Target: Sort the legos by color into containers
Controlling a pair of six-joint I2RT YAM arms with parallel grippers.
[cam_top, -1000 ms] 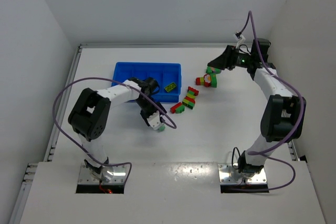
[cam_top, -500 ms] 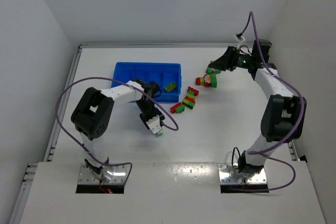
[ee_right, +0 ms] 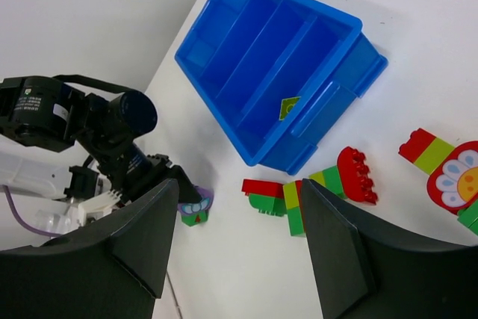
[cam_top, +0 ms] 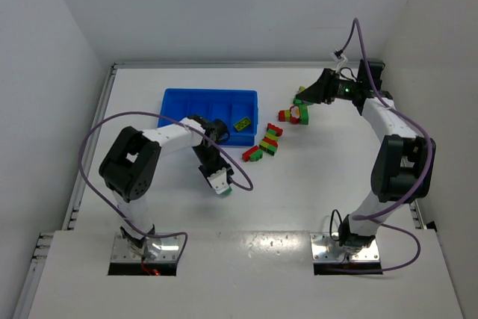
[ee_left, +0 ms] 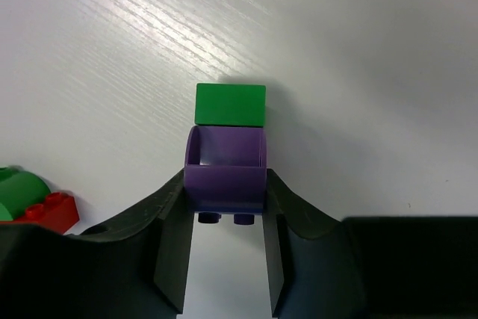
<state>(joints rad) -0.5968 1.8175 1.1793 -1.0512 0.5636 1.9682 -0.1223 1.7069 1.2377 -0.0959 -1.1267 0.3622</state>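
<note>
White table [cam_top: 314,184]: left pincer [ee_left: 225,193] pinches purple lego [ee_left: 225,163]; right pincer [ee_right: 237,188] spread

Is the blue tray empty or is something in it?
Not empty: one yellow-green brick lies in the rightmost compartment of the tray, as the top view shows it; the other compartments look bare.

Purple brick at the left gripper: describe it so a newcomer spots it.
From the blue tray, look just below to the left gripper. Between its fingers sits the purple brick, a green brick on its far end; the loose bricks nearby show no purple.
</note>
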